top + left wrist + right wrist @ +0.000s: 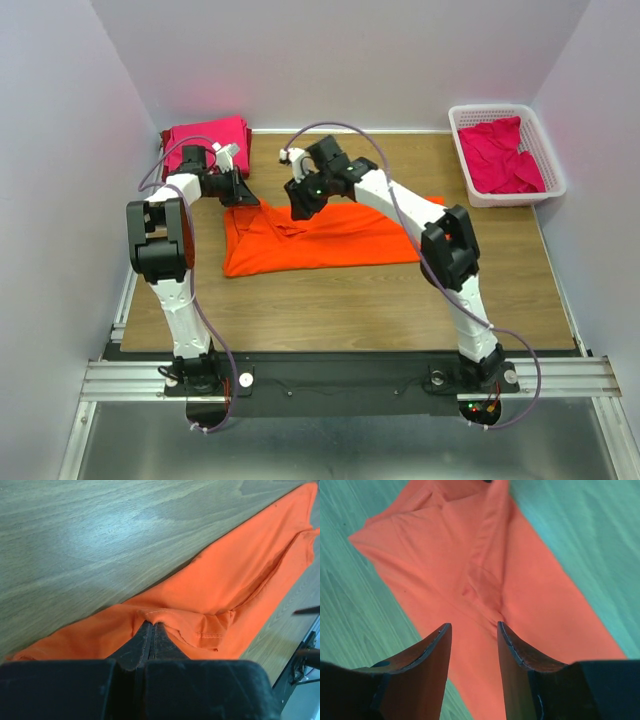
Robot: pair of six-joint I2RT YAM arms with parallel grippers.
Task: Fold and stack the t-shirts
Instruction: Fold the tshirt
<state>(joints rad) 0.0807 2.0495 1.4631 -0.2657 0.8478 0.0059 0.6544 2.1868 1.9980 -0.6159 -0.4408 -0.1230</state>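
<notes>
The orange t-shirt (320, 238) lies partly folded across the middle of the wooden table. My left gripper (243, 194) is at its far left corner and is shut on a fold of the orange cloth (155, 615). My right gripper (300, 205) hovers over the shirt's upper middle, open and empty, with orange cloth (485, 580) below its jaws. A folded magenta-pink t-shirt (205, 135) lies at the far left corner. More magenta-pink shirts (500, 155) lie crumpled in the basket.
The white lattice basket (506, 112) stands at the far right corner. White walls close in the table at the back and both sides. Bare wood (350, 305) lies in front of the orange shirt.
</notes>
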